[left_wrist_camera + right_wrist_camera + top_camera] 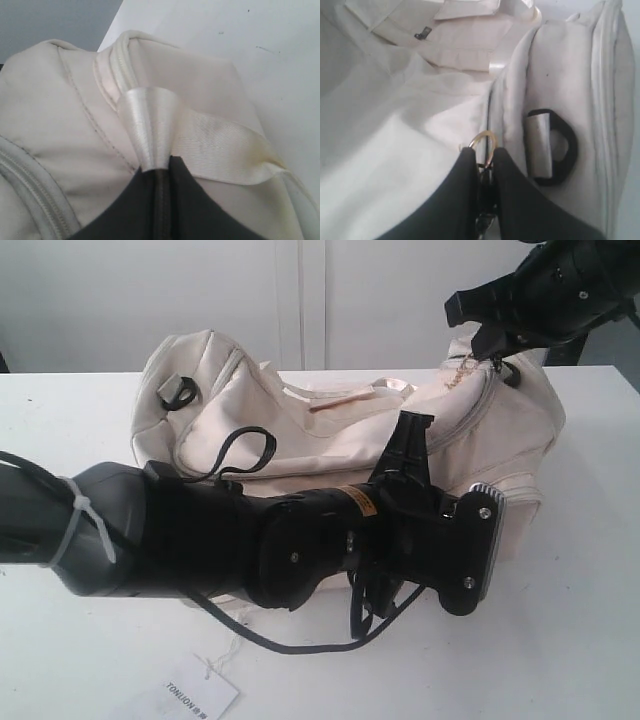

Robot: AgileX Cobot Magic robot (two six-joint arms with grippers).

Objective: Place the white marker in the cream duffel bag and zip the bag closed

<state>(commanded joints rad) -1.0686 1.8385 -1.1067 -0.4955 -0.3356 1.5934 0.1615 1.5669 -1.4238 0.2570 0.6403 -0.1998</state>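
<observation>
We've got the left gripper (161,172) clamped on the satin strap handle (150,125) of the cream duffel bag (320,435); right gripper (484,155) pinched on the gold ring pull (483,137), near a black D-ring (571,145).

A white paper tag (190,698) is lying at the near edge of the white table (580,640), left of centre, its "TONLION" print showing. A thin white string (225,648) is trailing from it toward the far side. Beyond the table, a pale wall (150,290) is filling the background, vertical seams running down it.
</observation>
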